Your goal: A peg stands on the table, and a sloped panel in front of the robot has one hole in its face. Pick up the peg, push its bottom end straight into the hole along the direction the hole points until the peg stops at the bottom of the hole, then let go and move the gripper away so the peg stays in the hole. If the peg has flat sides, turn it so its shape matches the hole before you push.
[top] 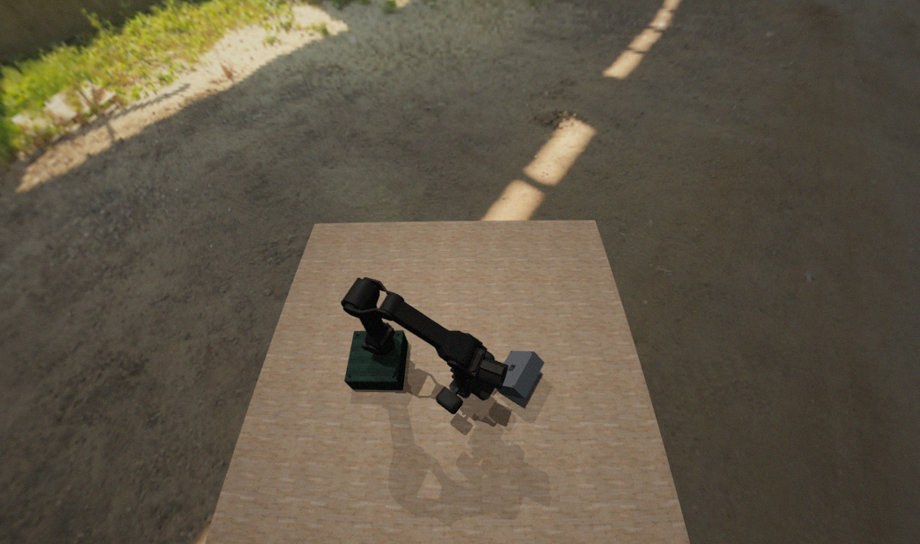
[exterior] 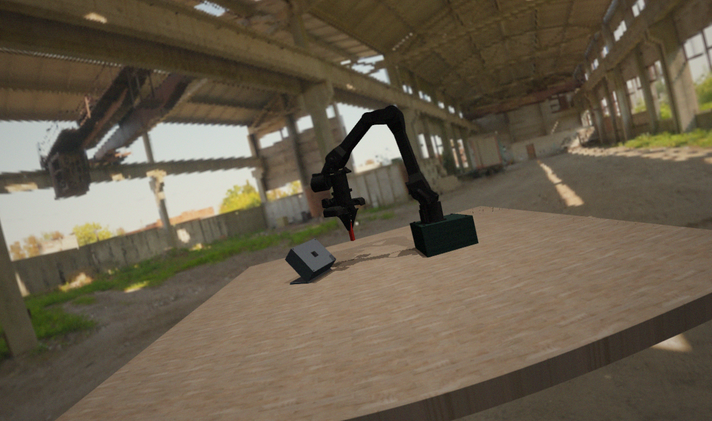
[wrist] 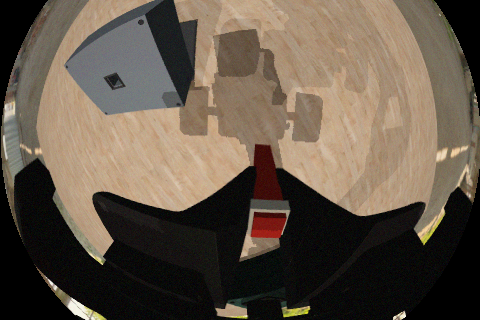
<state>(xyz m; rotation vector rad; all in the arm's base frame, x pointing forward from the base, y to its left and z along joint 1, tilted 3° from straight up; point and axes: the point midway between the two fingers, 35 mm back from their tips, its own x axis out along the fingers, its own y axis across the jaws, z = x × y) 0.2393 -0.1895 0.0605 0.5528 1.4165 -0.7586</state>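
Note:
A red peg (exterior: 352,233) (wrist: 266,175) with flat sides and a light band near its top is held between the fingers. It hangs nearly upright, its bottom end above the table. My gripper (exterior: 351,225) (wrist: 264,174) is shut on the peg; in the top view the arm hides the peg and fingertips. The grey sloped panel (top: 519,383) (exterior: 322,257) (wrist: 135,55) stands beside the gripper, at upper left in the wrist view. Its square hole (top: 511,367) (exterior: 314,253) (wrist: 114,81) is empty and looks turned relative to the peg in the wrist view.
The wooden table (top: 449,257) (exterior: 400,314) (wrist: 150,160) carries the arm's dark green base block (top: 375,370) (exterior: 447,234). The panel rests on a thin dark foot (exterior: 301,280) (wrist: 189,45). Shadows of the arm and gripper fall across the table.

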